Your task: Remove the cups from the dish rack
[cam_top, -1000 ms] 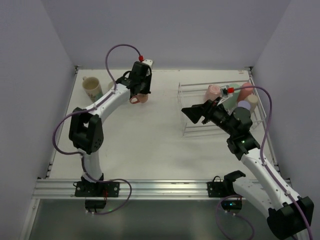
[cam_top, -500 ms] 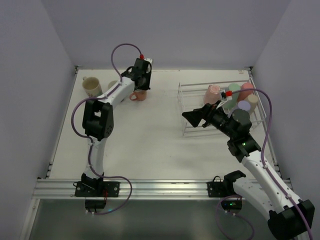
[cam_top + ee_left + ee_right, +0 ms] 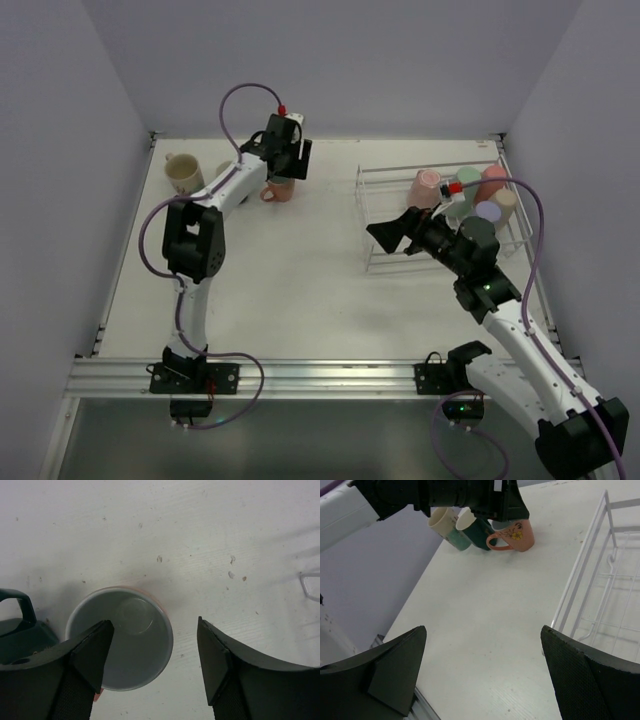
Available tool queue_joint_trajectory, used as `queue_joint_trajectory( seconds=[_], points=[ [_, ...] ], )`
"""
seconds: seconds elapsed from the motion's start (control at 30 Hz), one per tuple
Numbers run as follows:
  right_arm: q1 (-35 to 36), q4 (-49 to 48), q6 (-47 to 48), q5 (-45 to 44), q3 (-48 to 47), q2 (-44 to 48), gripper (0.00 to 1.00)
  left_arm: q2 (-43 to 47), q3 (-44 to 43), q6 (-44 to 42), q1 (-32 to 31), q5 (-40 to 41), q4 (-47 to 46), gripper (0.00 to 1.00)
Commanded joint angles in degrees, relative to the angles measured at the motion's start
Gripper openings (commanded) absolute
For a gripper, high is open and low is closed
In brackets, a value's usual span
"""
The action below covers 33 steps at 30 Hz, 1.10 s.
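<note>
Cups (image 3: pixel 468 195) crowd the dish rack's (image 3: pixel 400 168) far right end, one salmon mug (image 3: pixel 120 639) stands on the table (image 3: pixel 300 290) under the left gripper's (image 3: pixel 154 630) spread fingers, which could clip its rim on lifting, and the right gripper (image 3: pixel 480 635) hangs parted and empty beside the rack.

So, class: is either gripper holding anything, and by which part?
Nothing is held. The left gripper hangs open over the salmon mug; the right gripper is open and empty.
</note>
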<state>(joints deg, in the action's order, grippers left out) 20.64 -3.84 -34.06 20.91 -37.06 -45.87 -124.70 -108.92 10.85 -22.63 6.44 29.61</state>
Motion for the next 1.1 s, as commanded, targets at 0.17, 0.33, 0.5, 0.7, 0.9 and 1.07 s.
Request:
queue_joint_trajectory(
  seconds=[0.17, 0.33, 0.5, 0.7, 0.9, 1.07],
  points=[
    [0.01, 5.05, 4.97, -11.56, -5.47, -4.31, 0.99, 8.68, -4.54, -0.84, -0.04, -0.19, -0.34, 0.85],
    [0.01, 11.65, 8.65, -23.17, -12.14, -7.91, 0.93, 19.73, 0.54, 2.23, -0.48, -14.49, -5.34, 0.88],
    [-1.74, 18.07, 11.74, -32.76, -18.66, -14.94, 0.96, 33.45, 17.05, 6.19, -3.9, -24.79, -14.47, 0.9],
    [-5.52, 21.15, 11.74, -37.51, -24.73, -23.81, 0.99, 57.68, 39.91, 10.86, -5.4, -29.9, -23.01, 0.98],
    [-6.75, 21.59, 11.92, -39.62, -29.46, -31.72, 0.99, 73.34, 53.19, 4.81, -5.4, -27.28, -17.66, 1.0],
    [-7.11, 22.11, 12.09, -42.7, -31.84, -36.13, 0.99, 80.84, 62.07, 2.25, -5.4, -20.77, -16.51, 1.0]
  ],
)
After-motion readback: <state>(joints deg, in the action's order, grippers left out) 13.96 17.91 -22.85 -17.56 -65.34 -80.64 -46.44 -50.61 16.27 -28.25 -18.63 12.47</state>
